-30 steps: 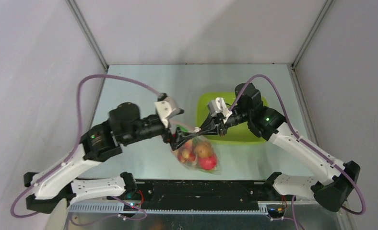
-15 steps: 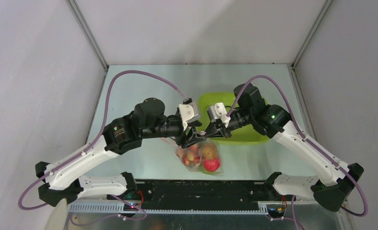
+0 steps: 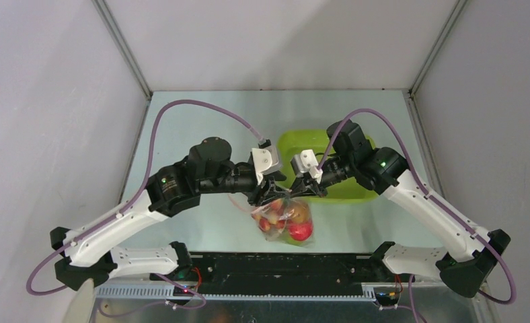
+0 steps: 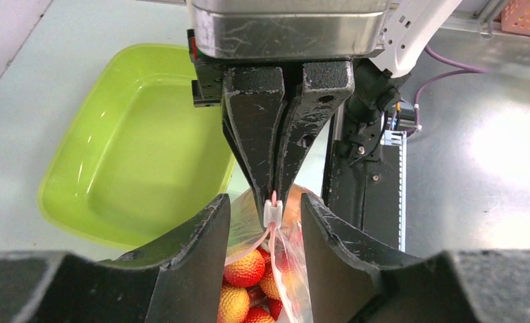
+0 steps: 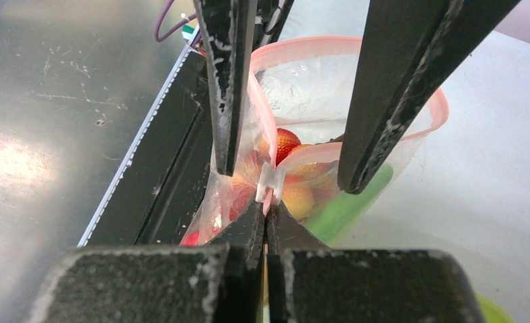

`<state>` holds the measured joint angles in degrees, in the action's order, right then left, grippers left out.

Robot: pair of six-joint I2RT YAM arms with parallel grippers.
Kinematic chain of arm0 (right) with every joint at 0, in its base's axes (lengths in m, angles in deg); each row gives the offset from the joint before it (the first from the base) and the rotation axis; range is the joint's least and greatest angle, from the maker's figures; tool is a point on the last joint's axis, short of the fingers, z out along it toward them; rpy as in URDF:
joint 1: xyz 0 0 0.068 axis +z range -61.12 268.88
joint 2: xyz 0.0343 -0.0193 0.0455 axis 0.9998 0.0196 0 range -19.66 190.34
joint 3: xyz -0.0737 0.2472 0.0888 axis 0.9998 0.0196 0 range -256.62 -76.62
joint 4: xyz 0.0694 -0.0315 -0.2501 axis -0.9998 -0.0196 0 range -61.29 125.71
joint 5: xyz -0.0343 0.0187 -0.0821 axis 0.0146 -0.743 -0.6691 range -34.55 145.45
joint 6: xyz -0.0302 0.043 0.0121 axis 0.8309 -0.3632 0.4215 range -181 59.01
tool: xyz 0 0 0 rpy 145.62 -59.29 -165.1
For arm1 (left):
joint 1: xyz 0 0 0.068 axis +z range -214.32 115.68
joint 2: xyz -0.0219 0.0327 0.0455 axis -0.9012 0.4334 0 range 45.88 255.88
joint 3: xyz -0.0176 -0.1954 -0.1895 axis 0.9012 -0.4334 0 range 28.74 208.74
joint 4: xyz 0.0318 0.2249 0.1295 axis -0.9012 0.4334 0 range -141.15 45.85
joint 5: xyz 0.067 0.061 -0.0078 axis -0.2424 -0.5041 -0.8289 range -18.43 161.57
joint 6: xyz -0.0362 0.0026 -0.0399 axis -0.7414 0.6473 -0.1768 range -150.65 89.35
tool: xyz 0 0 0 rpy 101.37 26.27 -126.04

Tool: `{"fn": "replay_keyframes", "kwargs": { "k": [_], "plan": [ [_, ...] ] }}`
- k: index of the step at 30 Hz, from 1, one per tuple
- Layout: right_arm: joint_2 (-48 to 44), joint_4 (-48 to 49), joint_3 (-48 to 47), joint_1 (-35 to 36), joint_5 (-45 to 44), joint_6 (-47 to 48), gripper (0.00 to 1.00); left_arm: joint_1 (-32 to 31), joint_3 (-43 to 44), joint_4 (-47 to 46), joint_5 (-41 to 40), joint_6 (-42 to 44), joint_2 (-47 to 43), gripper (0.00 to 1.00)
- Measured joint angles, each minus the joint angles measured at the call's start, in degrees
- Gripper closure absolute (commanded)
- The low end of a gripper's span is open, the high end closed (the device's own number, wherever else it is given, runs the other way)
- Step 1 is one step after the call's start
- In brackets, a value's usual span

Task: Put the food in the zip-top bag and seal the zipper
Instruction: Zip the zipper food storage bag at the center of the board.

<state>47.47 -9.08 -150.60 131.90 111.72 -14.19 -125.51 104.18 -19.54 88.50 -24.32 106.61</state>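
The zip-top bag (image 3: pixel 286 219) hangs off the table between both grippers, its mouth partly open. The food (image 3: pixel 300 231) fills it: orange-red bumpy pieces (image 4: pixel 245 268), a red tomato, a green pod (image 5: pixel 356 202). My right gripper (image 5: pixel 267 205) is shut on the end of the pinkish zipper (image 5: pixel 303 44), just behind its white slider (image 5: pixel 269 183). My left gripper (image 4: pixel 264 202) faces it with its jaws apart. One of its fingers (image 5: pixel 225 87) stands on each side of the slider (image 4: pixel 273 210), neither touching it.
A lime-green tub (image 3: pixel 346 192) sits on the table right behind the right gripper, also in the left wrist view (image 4: pixel 134 155). The black rail (image 3: pixel 276 266) with the arm bases runs along the near edge, just below the bag.
My left arm has swung right to the bag's mouth, and its jaws have narrowed around the slider. The right gripper keeps its pinch; the bag has shifted slightly right.
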Motion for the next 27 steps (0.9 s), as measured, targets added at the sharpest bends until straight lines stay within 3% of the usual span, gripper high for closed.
{"fn": "replay_keyframes", "kwargs": {
  "k": [4, 11, 22, 27],
  "plan": [
    [-0.2, 0.0, 0.0, 0.0, -0.3, 0.0, 1.00, 0.2, 0.0, 0.1, 2.0, 0.9, 0.7, 0.52],
    [-0.9, 0.0, 0.0, 0.0, -0.3, 0.0, 1.00, 0.5, 0.0, 0.2, 3.7, 1.8, 1.1, 0.62],
    [-2.3, -0.9, 0.0, 0.0, -0.3, 1.3, 1.00, 1.7, -0.3, 0.0, 6.4, 1.7, 2.7, 0.66],
    [-2.3, -1.3, 0.0, 0.1, -0.6, 1.5, 1.00, 1.9, -0.3, 0.1, 8.1, 1.8, 3.7, 0.75]
  ]
}}
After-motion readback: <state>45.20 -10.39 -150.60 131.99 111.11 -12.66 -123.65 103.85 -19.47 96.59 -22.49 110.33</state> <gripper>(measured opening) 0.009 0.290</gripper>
